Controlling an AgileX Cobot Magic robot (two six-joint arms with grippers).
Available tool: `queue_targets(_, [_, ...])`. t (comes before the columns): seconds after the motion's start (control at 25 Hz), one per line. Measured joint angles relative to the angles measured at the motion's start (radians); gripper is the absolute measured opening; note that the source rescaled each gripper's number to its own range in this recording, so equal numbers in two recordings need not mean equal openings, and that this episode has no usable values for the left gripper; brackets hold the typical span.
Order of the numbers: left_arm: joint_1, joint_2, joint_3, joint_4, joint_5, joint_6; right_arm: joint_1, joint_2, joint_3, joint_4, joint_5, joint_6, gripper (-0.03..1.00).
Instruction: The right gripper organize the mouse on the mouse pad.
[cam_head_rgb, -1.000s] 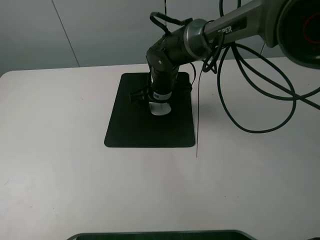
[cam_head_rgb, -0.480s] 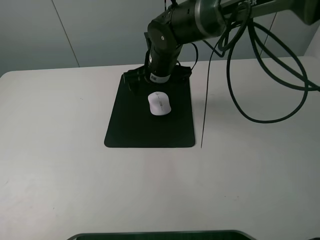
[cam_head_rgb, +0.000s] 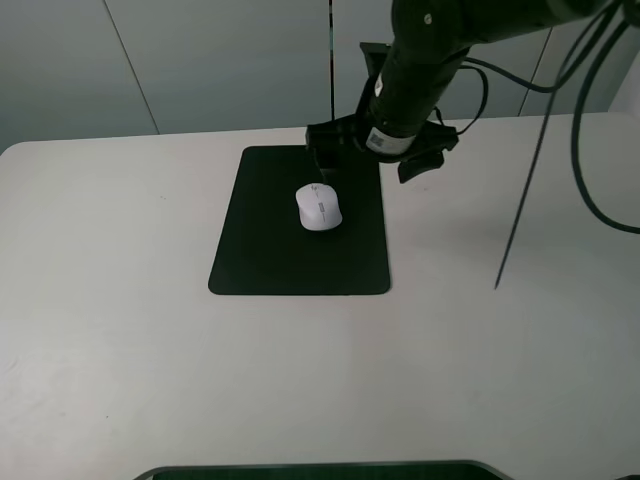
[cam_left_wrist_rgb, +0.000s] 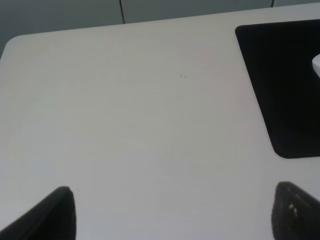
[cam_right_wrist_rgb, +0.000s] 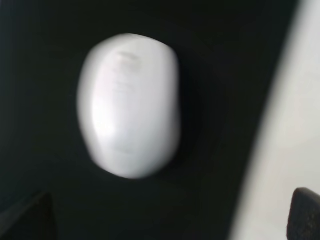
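The white mouse (cam_head_rgb: 318, 207) lies on the black mouse pad (cam_head_rgb: 270, 250), in its far middle part, free of any grip. My right gripper (cam_head_rgb: 370, 158) hangs open and empty above the pad's far right corner, behind and to the right of the mouse. In the right wrist view the mouse (cam_right_wrist_rgb: 129, 105) is blurred on the pad (cam_right_wrist_rgb: 40, 75), with my open gripper (cam_right_wrist_rgb: 165, 220) showing only its fingertips (cam_right_wrist_rgb: 305, 210) at the corners. My left gripper (cam_left_wrist_rgb: 175, 220) is open over bare table; the pad (cam_left_wrist_rgb: 285, 85) and a sliver of the mouse (cam_left_wrist_rgb: 316, 65) show at the edge.
The white table (cam_head_rgb: 120, 330) spreads around the pad. Black cables (cam_head_rgb: 590, 150) and a thin hanging wire (cam_head_rgb: 520, 215) trail from the right arm over the table's right side. A dark edge (cam_head_rgb: 320, 470) lies along the table's near edge.
My right gripper has let go of the mouse, opened, lifted and moved back and to the right. The mouse stays on the pad.
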Motion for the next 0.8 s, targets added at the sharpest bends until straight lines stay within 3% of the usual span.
queue_targets(0.32, [0.000,0.000,0.000,0.000,0.000,0.000,-0.257,-0.273,0.310,0.004,0.014,-0.134,0.99])
queue_targets(0.52, [0.000,0.000,0.000,0.000,0.000,0.000,-0.386,-0.497,0.409,-0.024,0.023,-0.185,1.00])
queue_targets(0.8, [0.000,0.000,0.000,0.000,0.000,0.000,-0.439,-0.825,0.458,-0.071,0.127,-0.239,1.00])
